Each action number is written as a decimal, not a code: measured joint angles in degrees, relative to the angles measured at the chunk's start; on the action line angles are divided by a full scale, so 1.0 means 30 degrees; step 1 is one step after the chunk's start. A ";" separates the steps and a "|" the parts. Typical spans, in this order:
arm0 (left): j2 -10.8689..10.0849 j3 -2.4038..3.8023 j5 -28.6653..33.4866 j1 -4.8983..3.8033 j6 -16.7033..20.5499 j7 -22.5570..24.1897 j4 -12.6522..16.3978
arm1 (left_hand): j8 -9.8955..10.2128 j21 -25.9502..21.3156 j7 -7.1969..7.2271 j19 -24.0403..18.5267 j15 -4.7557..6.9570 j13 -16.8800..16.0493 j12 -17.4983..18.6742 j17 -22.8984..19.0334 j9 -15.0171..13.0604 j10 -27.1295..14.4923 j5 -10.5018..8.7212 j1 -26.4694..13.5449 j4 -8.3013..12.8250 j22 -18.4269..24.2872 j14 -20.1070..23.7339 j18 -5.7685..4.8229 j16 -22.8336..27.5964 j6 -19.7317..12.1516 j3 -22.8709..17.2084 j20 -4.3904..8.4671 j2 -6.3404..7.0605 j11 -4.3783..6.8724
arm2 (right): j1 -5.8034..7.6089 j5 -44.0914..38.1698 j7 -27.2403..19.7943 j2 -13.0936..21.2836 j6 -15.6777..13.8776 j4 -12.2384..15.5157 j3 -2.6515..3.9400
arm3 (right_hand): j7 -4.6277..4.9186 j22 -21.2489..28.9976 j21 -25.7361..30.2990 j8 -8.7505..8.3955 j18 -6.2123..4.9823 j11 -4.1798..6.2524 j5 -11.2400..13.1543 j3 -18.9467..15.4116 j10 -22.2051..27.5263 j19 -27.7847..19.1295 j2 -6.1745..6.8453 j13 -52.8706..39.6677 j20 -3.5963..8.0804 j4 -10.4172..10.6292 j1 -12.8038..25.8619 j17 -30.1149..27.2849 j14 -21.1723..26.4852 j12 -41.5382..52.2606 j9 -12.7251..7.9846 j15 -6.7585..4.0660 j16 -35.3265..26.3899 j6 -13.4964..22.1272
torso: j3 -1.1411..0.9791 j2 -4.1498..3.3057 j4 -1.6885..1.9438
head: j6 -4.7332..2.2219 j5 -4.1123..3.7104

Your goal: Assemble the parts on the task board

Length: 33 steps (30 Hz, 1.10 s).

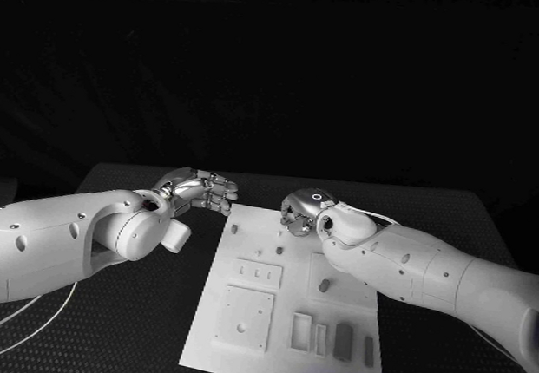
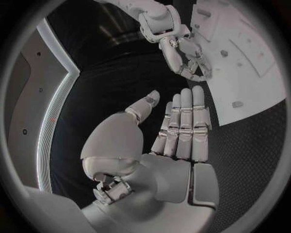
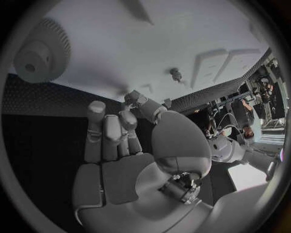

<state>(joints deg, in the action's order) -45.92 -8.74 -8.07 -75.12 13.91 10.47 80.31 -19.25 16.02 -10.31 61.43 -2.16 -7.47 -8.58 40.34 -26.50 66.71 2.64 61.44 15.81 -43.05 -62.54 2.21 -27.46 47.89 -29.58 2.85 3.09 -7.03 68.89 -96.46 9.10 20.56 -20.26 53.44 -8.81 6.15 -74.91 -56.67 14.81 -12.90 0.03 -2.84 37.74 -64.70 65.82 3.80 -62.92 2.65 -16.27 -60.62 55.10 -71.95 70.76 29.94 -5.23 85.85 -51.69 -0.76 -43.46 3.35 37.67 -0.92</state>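
My left hand [image 1: 200, 188] hovered off the far left corner of the white board [image 1: 283, 362], fingers [image 2: 185, 114] straight and together, thumb apart, holding nothing. My right hand [image 1: 303, 211] sat over the board's far edge, fingers partly curled; couldn't tell whether it held anything. Board lay mid-desk [image 1: 120, 331], small parts [image 1: 344, 341] along its far end.

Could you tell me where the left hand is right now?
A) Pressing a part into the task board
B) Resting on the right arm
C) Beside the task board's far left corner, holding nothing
C: the left hand sits over black table off the task board's corner, with its fingers extended and holding nothing.
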 measured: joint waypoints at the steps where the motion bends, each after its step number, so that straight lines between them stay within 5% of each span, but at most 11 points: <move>1: 0.0000 0.0000 0.0000 0.0000 0.0000 -0.0001 0.0000 | 0.0000 0.0000 0.0000 0.0000 0.0000 -0.0001 0.0001 0.0000 0.0000 0.0000 0.0000 0.0000 0.0000 0.0001 0.0000 -0.0002 0.0000 0.0000 0.0000 0.0000 0.0000 0.0000 | 0.0000 0.0026 0.0000 0.0007 -0.0002 0.0021 0.0000 | 0.0052 0.0000 0.0000 -0.0007 0.0003 0.0002 0.0000 0.0000 0.0002 0.0000 0.0018 0.0003 -0.0001 0.0000 0.0018 -0.0006 -0.0031 0.0000 -0.0027 0.0031 0.0000 0.0052 | 0.0000 -0.0002 -0.0009 | 0.0002 0.0015; 6: 0.0004 0.0000 -0.0001 -0.0007 0.0000 -0.0005 -0.0017 | 0.0000 0.0000 0.0000 0.0000 0.0000 0.0000 0.0000 0.0016 0.0000 0.0000 0.0000 0.0000 0.0000 0.0002 0.0000 -0.0010 0.0000 0.0000 0.0000 0.0000 0.0000 0.0000 | -0.0009 0.0170 -0.0002 0.0079 -0.0022 0.0204 -0.0008 | 0.0450 -0.0001 -0.0001 -0.0392 0.0053 0.0052 0.0000 0.0050 0.0211 -0.0004 0.0383 0.0036 -0.0006 0.0050 0.0078 -0.0144 0.0105 0.0000 -0.0215 0.0227 0.0000 0.0452 | 0.0009 -0.0005 -0.0020 | 0.0005 0.0022; 15: -0.0048 0.0000 -0.0002 -0.0050 0.0001 -0.0010 -0.0131 | 0.0000 -0.0075 0.0000 0.0000 0.0000 0.0003 -0.0001 0.0033 0.0017 0.0072 0.0000 0.0000 0.0000 -0.0019 0.0000 -0.0021 0.0000 0.0000 0.0000 0.0000 0.0000 0.0066 | -0.0008 0.0409 0.0006 0.0906 -0.0342 0.0899 -0.0012 | 0.1061 0.0000 0.0000 -0.0835 0.0503 -0.0496 0.0000 0.0153 0.0763 -0.0034 0.1061 0.0099 -0.0037 0.0316 0.0190 -0.0488 0.0255 0.0000 -0.0480 0.0605 0.0000 0.1080 | 0.0002 -0.0005 -0.0046 | -0.0027 0.0031; 26: -0.0288 0.0000 -0.0030 -0.0142 0.0005 0.0016 -0.0314 | 0.0000 -0.0075 0.0004 0.0000 0.0000 -0.0131 -0.0003 0.0214 0.0016 0.0505 0.0000 0.0000 0.0000 -0.0088 0.0000 -0.0050 0.0210 0.0148 0.0000 0.0000 0.0000 0.0211 | 0.0998 0.1521 -0.0397 0.4033 -0.1123 0.4628 0.0348 | 0.1206 0.0001 0.0000 -0.0932 0.0610 -0.0560 0.0000 0.0284 0.0826 -0.0037 0.1482 0.0140 -0.0045 0.0713 0.0174 -0.0507 0.0266 0.0087 -0.0511 0.0665 0.0118 0.1237 | -0.0022 0.0011 -0.0135 | -0.0167 -0.0024; 33: -0.0307 0.0000 -0.0050 -0.0161 0.0004 0.0026 -0.0380 | 0.0000 -0.0075 0.0063 0.0001 0.0000 -0.0242 -0.0003 0.0337 0.0036 0.0826 0.0000 0.0000 -0.0001 -0.0109 0.0000 -0.0069 0.0296 0.0207 0.0000 0.0001 0.0000 0.0340 | 0.1430 0.2290 -0.0518 0.5957 -0.0600 0.5777 0.0468 | 0.1159 0.0000 0.0000 -0.0836 0.0617 -0.0660 0.0000 0.0310 0.0923 0.0039 0.2063 0.0216 -0.0029 0.1214 0.0240 -0.0644 0.0267 0.0160 -0.0511 0.0669 0.0117 0.1287 | -0.0062 0.0057 -0.0289 | -0.0260 -0.0053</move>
<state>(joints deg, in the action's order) -46.84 -8.74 -8.22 -75.60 13.92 10.55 79.17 -19.25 15.80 -10.12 61.43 -2.16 -8.20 -8.59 41.35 -26.40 69.19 2.64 61.44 15.81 -43.38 -62.54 2.00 -26.57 48.51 -29.58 2.85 3.09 -6.01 73.18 -89.59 7.55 38.43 -22.06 70.77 -7.41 9.62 -74.90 -56.67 12.31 -11.05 -1.95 -2.84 38.67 -61.93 65.94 9.99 -62.27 2.56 -12.63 -59.90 53.17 -71.15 71.24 28.40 -3.23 86.20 -47.83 -0.95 -43.29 2.48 36.89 -1.08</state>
